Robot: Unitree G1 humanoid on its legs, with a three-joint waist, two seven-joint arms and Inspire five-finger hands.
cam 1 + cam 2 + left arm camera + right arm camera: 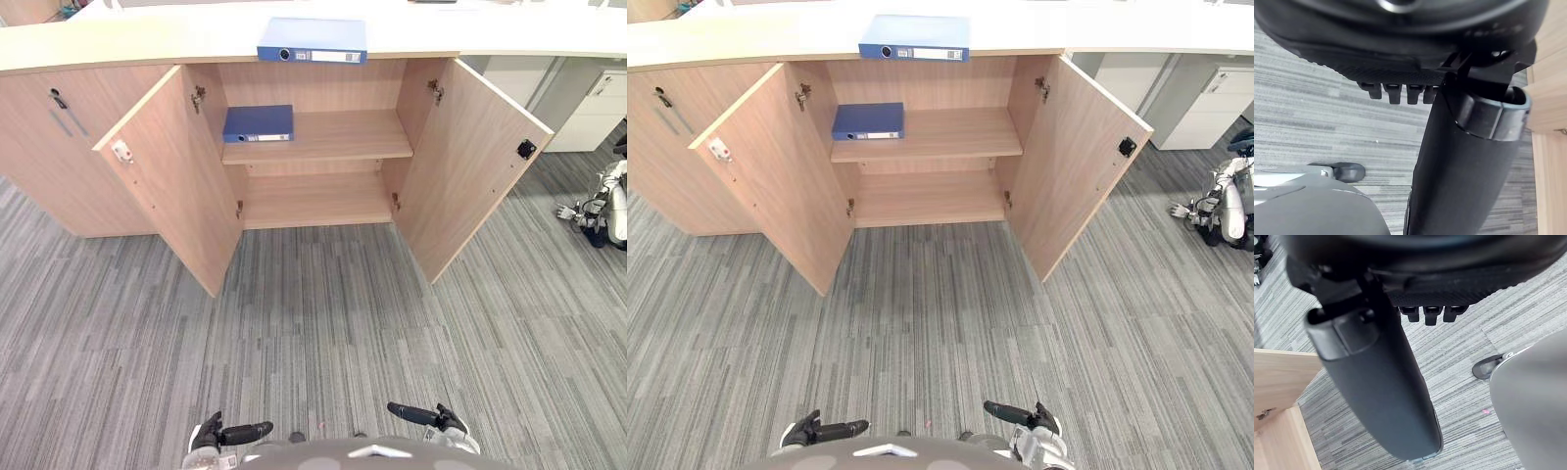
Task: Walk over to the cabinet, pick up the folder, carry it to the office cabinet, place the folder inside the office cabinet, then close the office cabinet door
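Two blue, flat rectangular folders are pictured at a wood-grain cabinet (pixel 313 83) with both of its doors swung open. The top folder (pixel 312 41) is laid on the pale countertop (pixel 147 39), the shelf folder (pixel 258 123) on the upper shelf (pixel 343 137) of two. Over striped grey carpet (pixel 323 323), the left hand (pixel 211 435) and right hand (pixel 441 419) are held low, fingers straight, nothing grasped.

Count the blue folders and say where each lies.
2. One blue ring-binder folder lies on the pale wooden countertop; the other blue folder lies at the left of the open wooden cabinet's upper shelf. Others may be hidden.
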